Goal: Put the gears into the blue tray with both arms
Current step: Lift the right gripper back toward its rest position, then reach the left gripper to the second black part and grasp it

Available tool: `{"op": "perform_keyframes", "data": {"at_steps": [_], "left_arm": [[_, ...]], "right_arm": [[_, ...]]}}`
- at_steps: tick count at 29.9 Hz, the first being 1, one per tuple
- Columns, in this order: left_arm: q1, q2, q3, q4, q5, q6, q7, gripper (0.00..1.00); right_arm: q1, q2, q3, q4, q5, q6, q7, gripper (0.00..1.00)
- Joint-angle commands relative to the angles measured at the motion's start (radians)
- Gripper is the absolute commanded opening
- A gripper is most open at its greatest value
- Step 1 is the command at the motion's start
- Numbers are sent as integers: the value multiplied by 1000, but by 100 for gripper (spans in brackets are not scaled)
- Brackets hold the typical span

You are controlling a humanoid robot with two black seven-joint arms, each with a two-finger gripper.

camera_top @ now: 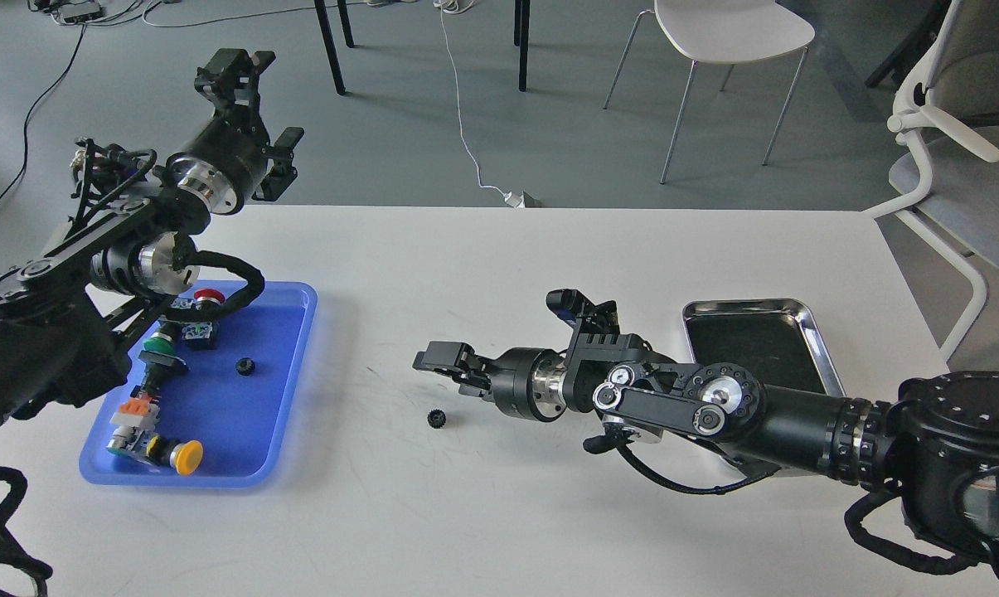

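- Blue tray (288,373): rests at the left of the white table (549,274). It holds one gear (244,366) on bare blue floor near its middle, plus push-button switches along its left side: red-capped (208,296), green-capped (160,341), yellow-capped (187,457).
- Second gear (438,419): lies loose on the table, between the blue tray and the silver tray (814,332), well apart from both.
- Progress, by judgement: one gear delivered, one visibly left; no others seen.
- Right gripper (423,361): reaches leftward, low over the table, its tip just above and beside the loose gear, not touching it. Seen side-on and dark; whether the fingers are parted or closed cannot be told. Nothing visibly held.
- Left gripper (250,112): raised high beyond the table's far-left edge, clear of the blue tray, fingers spread apart and empty.
- Silver tray: appears empty where visible; the right arm covers its near part.
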Motion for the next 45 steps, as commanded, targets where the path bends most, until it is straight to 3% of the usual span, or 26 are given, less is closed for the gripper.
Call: {"op": "perform_keyframes", "data": {"at_steps": [1,3,10,18,23,26,31,35,38,45], "left_arm": [[1,23,2,0,1,-3,0,98],[0,32,2,0,6,-6,0,98],[0,107,9,-78,69,-10,0,98],[15,329,110,-398,245,-6,3,98],[15,473,242,-667,444,-3,0,98],[15,524,301,-744,654,-1,0,98],[93,518,328,-752,1148,36,-1,97],[185,428,329,-738,1550,154,-7,97],[233,368,325,-724,1786,159,-12,96],[296,193,329,-574,1972,163,-30,95]], "right_arm": [[42,1,98,2,18,13,8,95],[45,1,173,4,40,36,11,95],[2,-306,478,1,171,124,13,95],[-160,-559,759,-88,515,185,20,95],[-219,-599,848,-327,724,288,19,95],[-243,-610,850,-433,793,378,19,95],[-295,-627,854,-436,825,381,19,95],[-318,-627,854,-427,825,381,17,94],[-338,-627,853,-387,824,381,19,94],[-351,-624,839,-324,821,381,20,93]]}}
